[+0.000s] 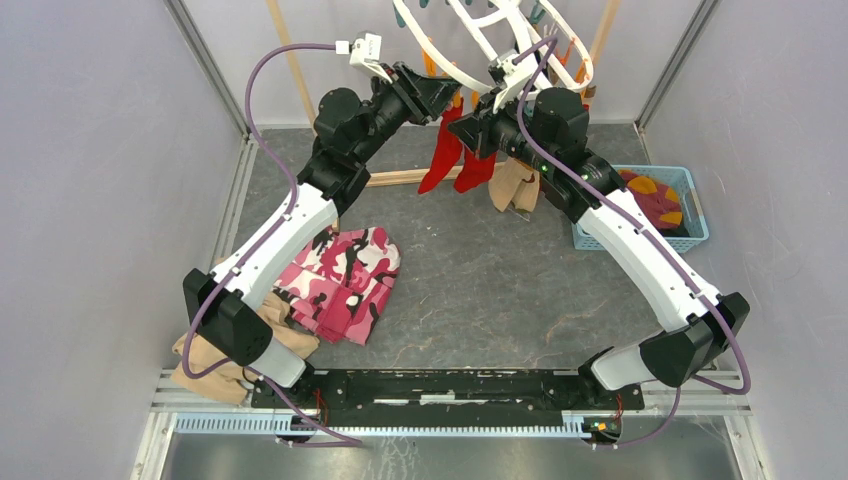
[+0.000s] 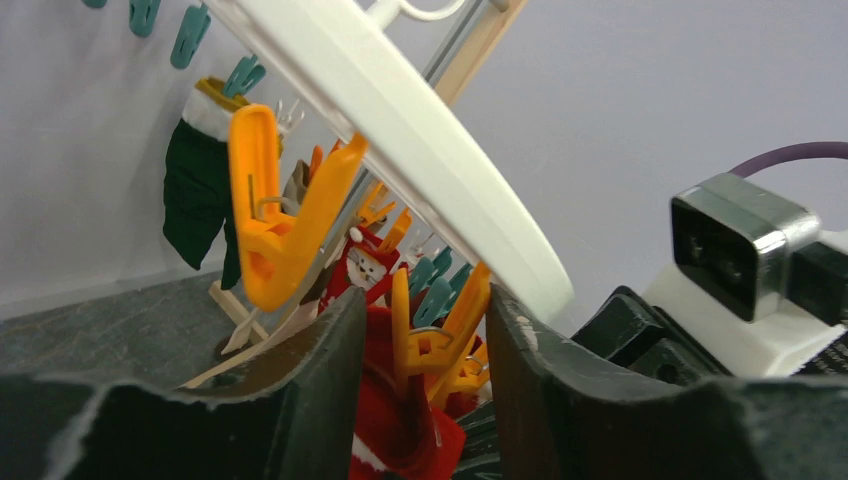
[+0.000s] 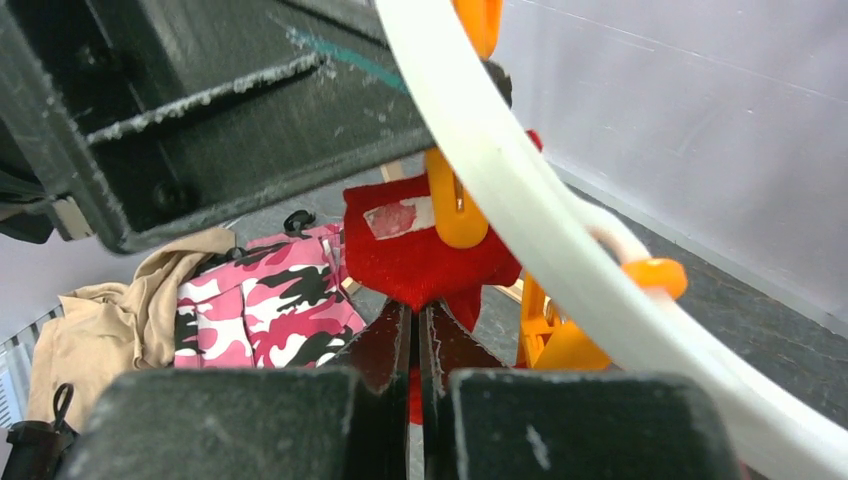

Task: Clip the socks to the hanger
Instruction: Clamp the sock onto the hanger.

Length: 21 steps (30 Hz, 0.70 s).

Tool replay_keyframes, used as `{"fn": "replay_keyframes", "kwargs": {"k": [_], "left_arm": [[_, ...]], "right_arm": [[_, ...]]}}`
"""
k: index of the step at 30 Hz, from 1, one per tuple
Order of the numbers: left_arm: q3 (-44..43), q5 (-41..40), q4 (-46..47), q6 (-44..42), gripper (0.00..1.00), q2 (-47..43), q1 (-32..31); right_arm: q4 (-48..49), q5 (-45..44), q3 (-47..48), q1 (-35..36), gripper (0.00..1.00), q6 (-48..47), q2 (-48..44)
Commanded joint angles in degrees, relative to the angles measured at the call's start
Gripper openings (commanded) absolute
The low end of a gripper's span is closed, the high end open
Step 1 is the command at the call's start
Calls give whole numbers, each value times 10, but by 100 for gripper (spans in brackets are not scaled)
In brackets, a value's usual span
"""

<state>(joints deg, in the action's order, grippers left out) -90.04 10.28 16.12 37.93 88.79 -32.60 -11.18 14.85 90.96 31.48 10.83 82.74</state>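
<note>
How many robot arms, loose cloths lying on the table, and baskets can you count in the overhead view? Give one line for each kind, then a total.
Robot arms: 2 (left arm, right arm)
Loose cloths: 2 (pink camouflage cloth, tan cloth)
Baskets: 1 (blue basket)
Total: 5

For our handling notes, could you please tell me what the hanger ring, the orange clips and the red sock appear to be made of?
The hanger ring looks like moulded plastic: white, smooth, softly shiny. The orange clip seems glossy, slightly translucent plastic with a thin wire spring. The red sock looks like soft matte knit fabric, fuzzy at its edges.
</note>
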Motion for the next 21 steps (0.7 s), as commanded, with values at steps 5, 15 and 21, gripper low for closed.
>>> {"fn": "replay_keyframes", "kwargs": {"k": [5, 15, 21], "left_arm": [[27, -27, -16, 16, 73, -41, -2], [91, -16, -17, -10, 88, -121, -2], [162, 1, -24, -47, 90, -203, -2]], "right_arm": [[27, -20, -10, 1, 0, -10, -18], [22, 18, -64, -25, 0, -15, -60], [22, 54, -102, -57, 0, -15, -102]]}}
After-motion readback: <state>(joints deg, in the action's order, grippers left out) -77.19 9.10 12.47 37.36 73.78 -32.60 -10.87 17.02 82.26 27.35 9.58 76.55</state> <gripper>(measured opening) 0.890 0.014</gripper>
